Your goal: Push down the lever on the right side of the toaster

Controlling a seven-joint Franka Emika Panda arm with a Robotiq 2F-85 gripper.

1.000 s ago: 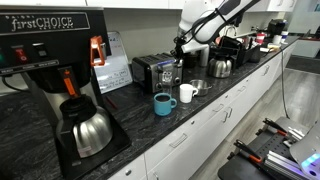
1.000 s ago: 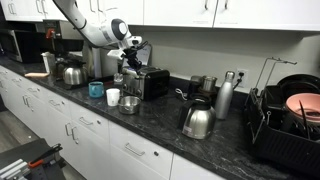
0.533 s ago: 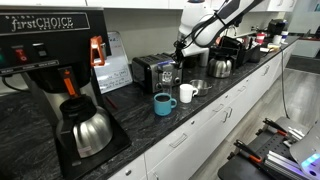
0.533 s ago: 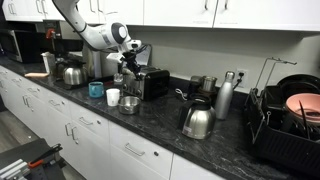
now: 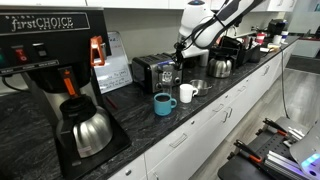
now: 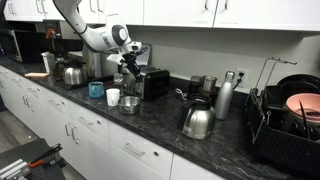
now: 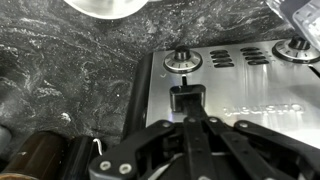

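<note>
- My pincer [image 7: 190, 122] is closed on nothing, its two fingers pressed into one narrow tip.
- That tip points at the black lever [image 7: 186, 97], which sits in a slot just above a round knob [image 7: 182, 62]. I cannot tell whether I am touching the lever or only hovering over it.
- The lever belongs to the toaster [image 7: 240, 90], whose chrome face fills much of the right half of the wrist view. In both exterior views the toaster [image 5: 152, 70] stands at the back of the dark stone table [image 5: 140, 122], with my pincer [image 6: 128, 68] at its lever end.
- A teal mug [image 5: 162, 103] and a white mug [image 5: 187, 93] stand near the toaster's front.
- I judge slipping to be the main risk. A narrow closed tip on a small lever can slide off sideways if I press off-centre, and then it would scrape the chrome or hit the knob.
- If my push is slanted instead of running along the slot, the toaster may skid or tip towards the mugs.
- If I stop short, the lever probably will not latch.
</note>
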